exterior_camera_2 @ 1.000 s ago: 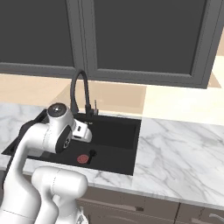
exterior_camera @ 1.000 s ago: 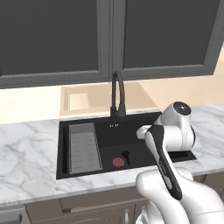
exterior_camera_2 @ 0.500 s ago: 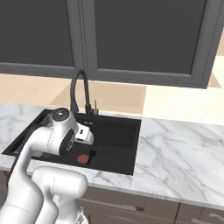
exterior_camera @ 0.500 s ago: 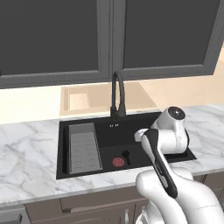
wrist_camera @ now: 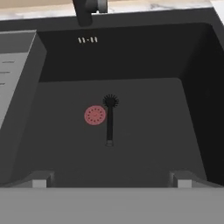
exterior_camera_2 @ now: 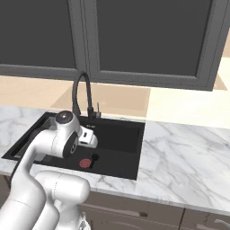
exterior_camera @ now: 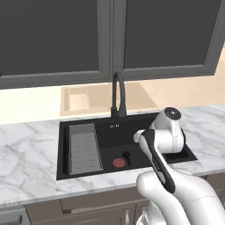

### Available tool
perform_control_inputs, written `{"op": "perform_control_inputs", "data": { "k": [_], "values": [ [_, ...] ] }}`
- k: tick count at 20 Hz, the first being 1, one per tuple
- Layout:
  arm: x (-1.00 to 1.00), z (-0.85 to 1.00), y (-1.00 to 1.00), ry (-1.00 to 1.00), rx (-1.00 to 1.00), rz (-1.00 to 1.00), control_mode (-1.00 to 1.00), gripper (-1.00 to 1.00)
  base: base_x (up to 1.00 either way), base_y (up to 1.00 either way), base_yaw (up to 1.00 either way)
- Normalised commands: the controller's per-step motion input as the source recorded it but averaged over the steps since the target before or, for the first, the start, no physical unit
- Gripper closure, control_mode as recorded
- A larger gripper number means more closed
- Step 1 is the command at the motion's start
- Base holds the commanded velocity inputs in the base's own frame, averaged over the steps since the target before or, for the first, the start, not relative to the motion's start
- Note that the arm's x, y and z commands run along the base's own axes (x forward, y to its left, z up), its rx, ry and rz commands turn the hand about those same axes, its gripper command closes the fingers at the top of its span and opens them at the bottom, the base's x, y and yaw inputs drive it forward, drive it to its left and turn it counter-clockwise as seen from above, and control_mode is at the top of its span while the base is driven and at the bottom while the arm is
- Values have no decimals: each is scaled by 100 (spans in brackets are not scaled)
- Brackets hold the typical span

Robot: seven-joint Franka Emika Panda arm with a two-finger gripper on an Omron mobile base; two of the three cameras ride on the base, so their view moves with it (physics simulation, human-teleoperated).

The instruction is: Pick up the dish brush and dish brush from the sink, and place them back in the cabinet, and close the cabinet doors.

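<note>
**Gripper poised over the sink, black brush in its sights**

While the arm bends over the basin in the left base view, the black dish brush (exterior_camera: 126,157) lies flat on the floor of the sink (exterior_camera: 145,121), just beside the red drain (exterior_camera: 118,162). The grey ribbed rack (exterior_camera: 85,147) fills the basin's left part, and the arched faucet (exterior_camera: 117,94) rises behind. The dark wall cabinet doors (exterior_camera: 52,39) above are shut.

From the right base view, the brush sits next to the drain disc, with the marble counter (exterior_camera_2: 188,157) stretching away to the right.

In the hand view, the gripper (wrist_camera: 111,180) has its tips spread wide with nothing between them, aimed down into the basin. The brush lies apart from them, its bristly head touching the drain's edge and its handle pointing toward the camera, likely an alignment chosen for a grasp across the handle. I cannot make out a cream brush.
</note>
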Motion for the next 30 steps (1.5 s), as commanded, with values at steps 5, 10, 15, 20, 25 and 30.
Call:
{"op": "perform_control_inputs", "data": {
  "k": [5, 10, 15, 20, 25, 30],
  "values": [
    [17, -25, 0, 0, -2, 0, -100, -100, 0, 0, 0],
    [12, -28, 0, 0, -1, 0, -100, -100, 0, 0, 0],
    [12, -30, 0, 0, 0, 0, -100, -100, 0, 0, 0],
    [13, -29, 0, 0, 0, 0, -100, -100, 0, 0, 0],
    [13, -31, 0, 0, 0, 0, -100, -100, 0, 0, 0],
    [9, -32, 0, 0, 0, 0, -100, -100, 0, 0, 0]
  ]
}}
